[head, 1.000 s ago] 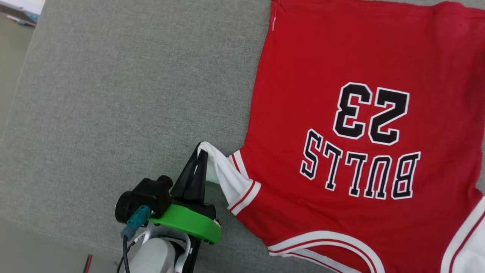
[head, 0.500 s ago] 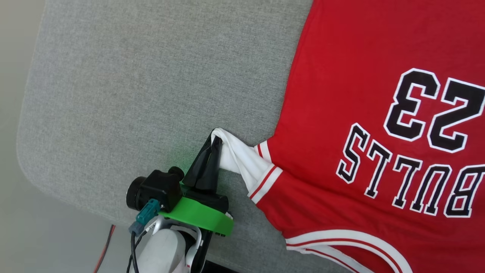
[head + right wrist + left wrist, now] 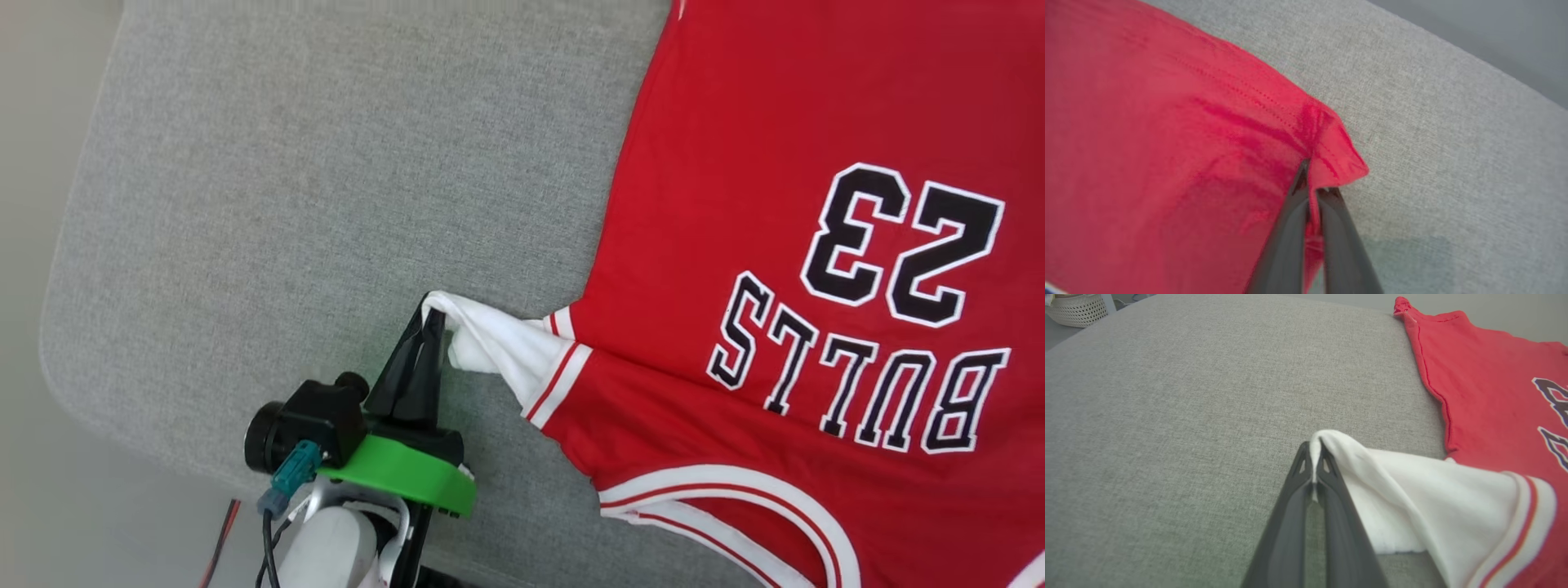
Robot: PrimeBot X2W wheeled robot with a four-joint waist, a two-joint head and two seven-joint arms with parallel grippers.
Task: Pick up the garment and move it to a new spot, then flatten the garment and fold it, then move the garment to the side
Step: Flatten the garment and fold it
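Plainly, the shirt is to be judged light, soft and limp. It will sag and crease wherever it is left unsupported, so it is best taken at edges and corners, at two points at once. It is spread print-up on the grey tabletop, toward the right of the head view. The left end effector is clamped on the tip of the white sleeve, which is stretched sideways from the body. The right end effector is pinched together on a red hem corner, where the cloth is bunched at the tips.
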